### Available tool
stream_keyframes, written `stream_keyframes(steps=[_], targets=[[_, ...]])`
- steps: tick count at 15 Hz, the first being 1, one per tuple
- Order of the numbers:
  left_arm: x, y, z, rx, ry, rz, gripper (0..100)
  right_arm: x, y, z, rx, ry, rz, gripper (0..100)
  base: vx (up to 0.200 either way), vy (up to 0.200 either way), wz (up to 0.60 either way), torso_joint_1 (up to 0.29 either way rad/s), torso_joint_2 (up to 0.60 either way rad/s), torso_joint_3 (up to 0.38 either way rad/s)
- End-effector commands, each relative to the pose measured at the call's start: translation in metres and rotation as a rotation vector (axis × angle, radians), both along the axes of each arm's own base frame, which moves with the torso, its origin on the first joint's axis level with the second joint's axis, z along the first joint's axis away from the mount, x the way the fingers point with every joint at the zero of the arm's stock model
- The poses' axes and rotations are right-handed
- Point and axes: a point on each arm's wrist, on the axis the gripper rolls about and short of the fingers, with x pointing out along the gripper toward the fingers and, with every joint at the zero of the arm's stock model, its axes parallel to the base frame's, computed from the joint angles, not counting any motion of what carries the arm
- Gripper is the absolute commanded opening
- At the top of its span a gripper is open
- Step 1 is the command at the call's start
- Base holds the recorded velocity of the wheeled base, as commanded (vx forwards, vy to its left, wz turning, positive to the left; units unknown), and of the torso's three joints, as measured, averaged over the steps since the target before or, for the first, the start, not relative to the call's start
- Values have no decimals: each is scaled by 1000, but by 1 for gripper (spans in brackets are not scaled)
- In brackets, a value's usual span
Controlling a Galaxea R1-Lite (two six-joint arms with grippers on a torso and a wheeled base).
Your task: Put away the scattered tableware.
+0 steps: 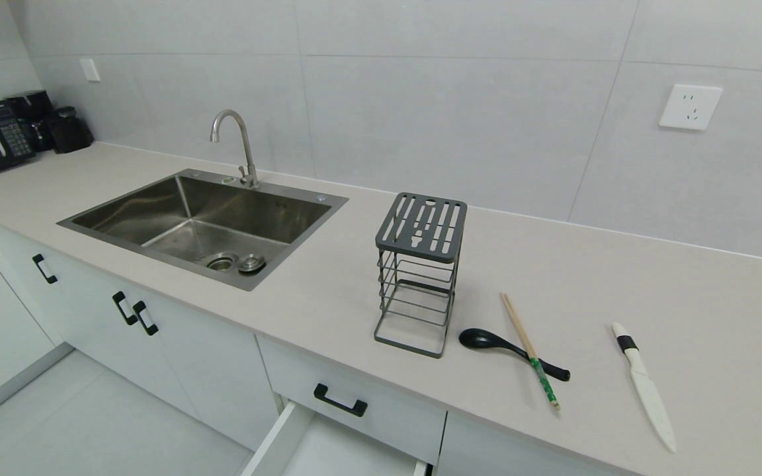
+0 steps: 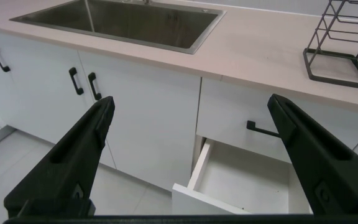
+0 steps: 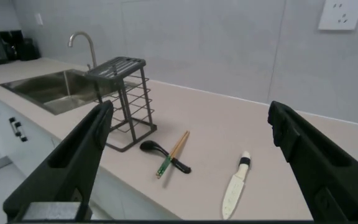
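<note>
three utensils lay on the worktop (image 1: pixel 328 291) at 4 o'clock from the rack (image 1: pixel 421 271): spoon (image 1: pixel 487 340), chopsticks (image 1: pixel 528 347) crossing it, knife (image 1: pixel 645 390) farthest. left hand (image 2: pixel 190 102) and right hand (image 3: pixel 189 107) gaped wide, empty.

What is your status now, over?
Left hand open, right hand open. Spoon, chopsticks, knife loose on counter beside rack. Chopsticks lie across spoon handle.

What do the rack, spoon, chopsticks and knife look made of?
Rack: thin dark-grey wire with a slotted top, likely coated metal, matte. Spoon: glossy black, probably plastic. Chopsticks: pale, wood or bamboo by the look, green patterned ends. Knife: all cream-white with a black band, perhaps ceramic or plastic; unclear.
</note>
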Motion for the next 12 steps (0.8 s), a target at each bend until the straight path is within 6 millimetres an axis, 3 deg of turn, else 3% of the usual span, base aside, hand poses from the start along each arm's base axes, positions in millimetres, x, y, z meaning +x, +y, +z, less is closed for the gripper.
stream_keyframes(steps=[1,3,6,9,12], targets=[[0,0,0,0,1,-1,100,56,1,58,-35,226,55,100,0,0,0,0,0,0],[0,0,0,0,1,1,100,111,4,68,-99,380,97,100,0,0,0,0,0,0],[0,0,0,0,1,-1,100,179,23,47,-191,621,35,100,0,0,0,0,0,0],[0,0,0,-2,1,1,100,203,63,21,-222,807,5,100,0,0,0,0,0,0],[0,0,0,0,1,-1,100,196,83,1,-190,913,59,100,0,0,0,0,0,0]])
